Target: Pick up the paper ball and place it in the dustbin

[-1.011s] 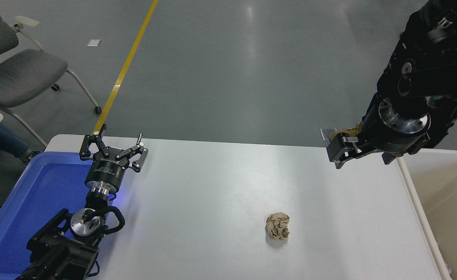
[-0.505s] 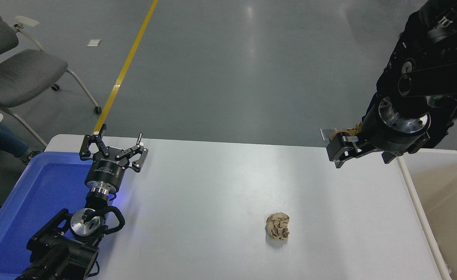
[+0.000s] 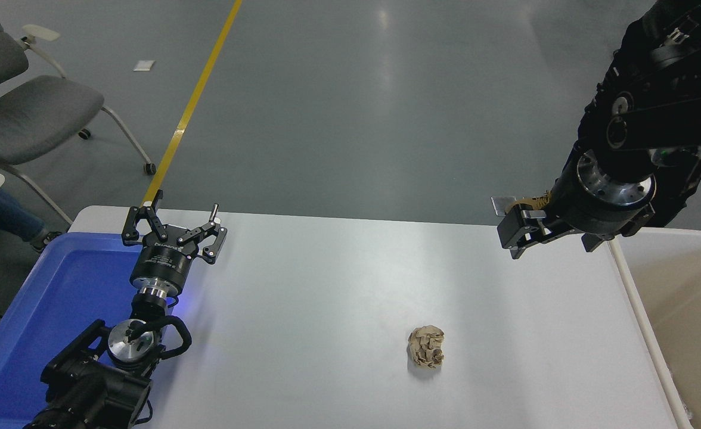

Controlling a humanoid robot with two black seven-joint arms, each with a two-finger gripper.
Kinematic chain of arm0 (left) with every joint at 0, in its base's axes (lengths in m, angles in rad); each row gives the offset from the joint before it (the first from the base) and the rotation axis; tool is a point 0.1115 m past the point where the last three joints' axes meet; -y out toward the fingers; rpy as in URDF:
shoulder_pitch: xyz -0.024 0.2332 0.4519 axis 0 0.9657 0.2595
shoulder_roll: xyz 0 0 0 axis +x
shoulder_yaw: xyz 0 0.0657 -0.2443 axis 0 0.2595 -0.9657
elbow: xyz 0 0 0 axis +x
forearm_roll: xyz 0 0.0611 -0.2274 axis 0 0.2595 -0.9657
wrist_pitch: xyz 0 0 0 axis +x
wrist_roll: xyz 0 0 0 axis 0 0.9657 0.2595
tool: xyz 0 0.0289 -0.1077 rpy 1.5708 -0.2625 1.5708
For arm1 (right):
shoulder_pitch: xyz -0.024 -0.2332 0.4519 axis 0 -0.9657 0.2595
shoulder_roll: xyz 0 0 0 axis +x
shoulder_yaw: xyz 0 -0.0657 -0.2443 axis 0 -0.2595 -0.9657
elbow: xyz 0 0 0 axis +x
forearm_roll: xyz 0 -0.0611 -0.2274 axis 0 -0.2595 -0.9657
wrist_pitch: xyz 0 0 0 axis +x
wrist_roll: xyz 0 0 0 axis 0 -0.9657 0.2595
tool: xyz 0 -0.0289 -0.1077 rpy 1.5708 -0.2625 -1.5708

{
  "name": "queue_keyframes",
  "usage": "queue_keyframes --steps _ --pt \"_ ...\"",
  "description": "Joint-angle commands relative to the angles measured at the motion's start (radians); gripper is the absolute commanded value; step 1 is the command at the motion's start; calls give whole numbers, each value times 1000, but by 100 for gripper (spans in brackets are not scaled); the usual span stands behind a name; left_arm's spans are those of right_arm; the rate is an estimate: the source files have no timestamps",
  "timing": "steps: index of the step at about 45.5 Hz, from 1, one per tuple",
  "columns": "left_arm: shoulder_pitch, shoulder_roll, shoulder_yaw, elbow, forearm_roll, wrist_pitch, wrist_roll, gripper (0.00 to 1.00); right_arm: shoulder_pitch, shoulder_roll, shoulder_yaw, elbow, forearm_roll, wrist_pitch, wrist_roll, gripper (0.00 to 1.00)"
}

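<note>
Crumpled tan-brown kraft paper ball [image 3: 427,347] lies loose on the white table [image 3: 326,280], near side, right of centre. Beige plastic dustbin [image 3: 678,298] at right edge. Right gripper [image 3: 514,229] hovers far right; jaw state unclear. Left gripper [image 3: 174,226] parked far left, jaws wide, empty.

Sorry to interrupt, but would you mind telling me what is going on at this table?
A robot is clearing a paper ball from the white table into the dustbin at the right. The ball lies untouched. The right gripper hangs above the table's far edge near the bin; the left gripper is parked, open, beside a blue tray.
</note>
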Motion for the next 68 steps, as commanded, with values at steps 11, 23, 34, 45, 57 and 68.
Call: queue_keyframes --steps 11,23,34,45,57,68 --pt "0 0 0 0 0 0 0 99 -47 16 25 -2 -1 -53 2 100" --pt "0 0 0 0 0 0 0 99 -226 95 75 -37 14 -231 25 100" --pt "0 0 0 0 0 0 0 99 -435 185 143 -95 14 -400 31 100" --pt "0 0 0 0 0 -1 0 99 -636 185 196 -209 17 -508 31 100" --pt "0 0 0 0 0 -1 0 99 -779 185 232 -328 17 -538 31 100" --pt "0 0 0 0 0 -1 0 99 -881 185 258 -401 17 -572 31 100"
